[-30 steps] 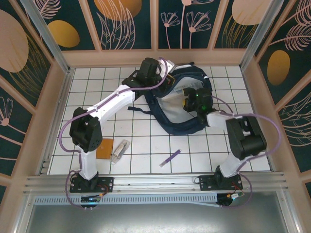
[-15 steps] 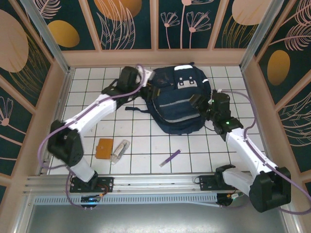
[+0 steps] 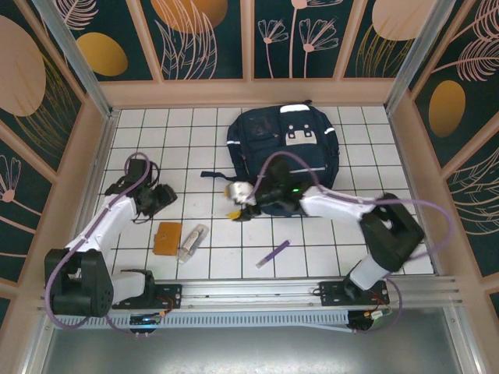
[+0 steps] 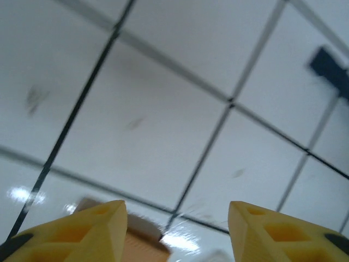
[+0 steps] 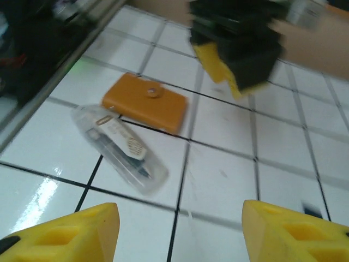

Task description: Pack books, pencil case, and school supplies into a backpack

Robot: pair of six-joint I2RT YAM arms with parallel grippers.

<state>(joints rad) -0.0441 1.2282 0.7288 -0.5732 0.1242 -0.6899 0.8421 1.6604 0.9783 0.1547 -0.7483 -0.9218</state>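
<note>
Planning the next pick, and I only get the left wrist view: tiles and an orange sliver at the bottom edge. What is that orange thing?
Observer: A flat orange case with a snap button, lying on the tiles close by the left pincer.
Operator: Anything next to it?
Observer: A clear packet lies right beside it, on the side towards the right arm.
Operator: Where is the backpack?
Observer: The backpack lies at the far side of the table, well away from both items.
</note>
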